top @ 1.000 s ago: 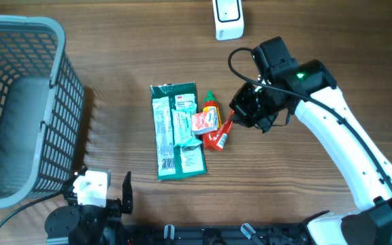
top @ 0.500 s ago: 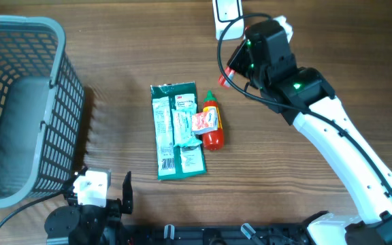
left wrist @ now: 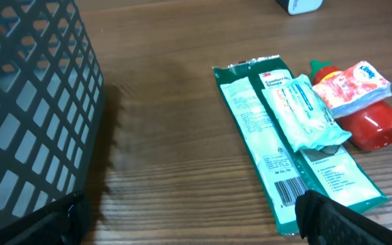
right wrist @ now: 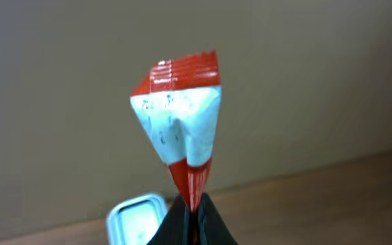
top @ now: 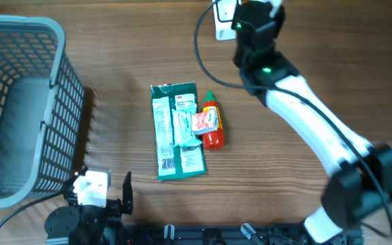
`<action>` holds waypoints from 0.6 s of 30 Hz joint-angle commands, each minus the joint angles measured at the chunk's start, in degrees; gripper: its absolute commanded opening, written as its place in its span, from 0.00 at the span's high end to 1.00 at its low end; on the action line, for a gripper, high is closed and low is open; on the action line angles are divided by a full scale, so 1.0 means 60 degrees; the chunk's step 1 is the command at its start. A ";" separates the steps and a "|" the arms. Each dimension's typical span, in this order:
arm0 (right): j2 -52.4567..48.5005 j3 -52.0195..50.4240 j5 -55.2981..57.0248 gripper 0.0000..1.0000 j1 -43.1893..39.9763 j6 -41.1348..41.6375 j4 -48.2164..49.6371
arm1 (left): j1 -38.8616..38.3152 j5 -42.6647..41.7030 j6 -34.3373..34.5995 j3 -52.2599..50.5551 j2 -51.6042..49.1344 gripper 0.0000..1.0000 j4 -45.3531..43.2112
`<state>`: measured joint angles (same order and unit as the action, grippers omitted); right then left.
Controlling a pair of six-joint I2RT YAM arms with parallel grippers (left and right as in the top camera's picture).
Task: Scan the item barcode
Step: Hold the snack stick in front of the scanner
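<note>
My right gripper [right wrist: 194, 204] is shut on the lower tip of a red-and-white sachet [right wrist: 182, 129], held up in the air at the table's far edge. The white scanner [right wrist: 136, 216] sits just below and left of it; in the overhead view the scanner [top: 222, 19] is partly covered by the right arm. A green packet [top: 175, 129] with a white pouch [left wrist: 301, 112] on it lies mid-table, its barcode [left wrist: 292, 190] facing up. My left gripper [left wrist: 189, 228] stands open and empty near the front edge.
A red sauce bottle [top: 211, 129] with a small red-and-white packet [top: 205, 121] on it lies right of the green packet. A large grey mesh basket [top: 19, 109] fills the left side, close to the left gripper.
The right arm lifted the sachet from beside the red bottle and swung away to the far edge, over the scanner. The left arm has not moved.
</note>
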<state>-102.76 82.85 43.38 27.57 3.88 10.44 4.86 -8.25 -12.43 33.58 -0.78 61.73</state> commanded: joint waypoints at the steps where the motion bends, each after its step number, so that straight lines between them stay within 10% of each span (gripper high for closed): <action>1: -0.1479 0.0025 0.1151 0.96 -0.0018 -0.3100 0.2273 | -0.0044 -0.0117 -0.0142 0.0011 0.0066 0.00 -0.0018; 6: -0.2885 0.0120 0.0736 0.96 -0.0018 -0.3224 0.5544 | -0.0044 -0.0117 -0.0142 0.0011 0.0066 0.00 -0.0022; 18: -0.7661 0.4670 -0.0652 0.95 -0.0299 -0.2645 0.7074 | -0.0044 -0.0117 -0.0142 0.0011 0.0066 0.00 -0.0018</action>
<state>-141.67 102.26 38.06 25.98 -12.95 52.58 4.86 -8.27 -12.43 33.58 -0.80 61.73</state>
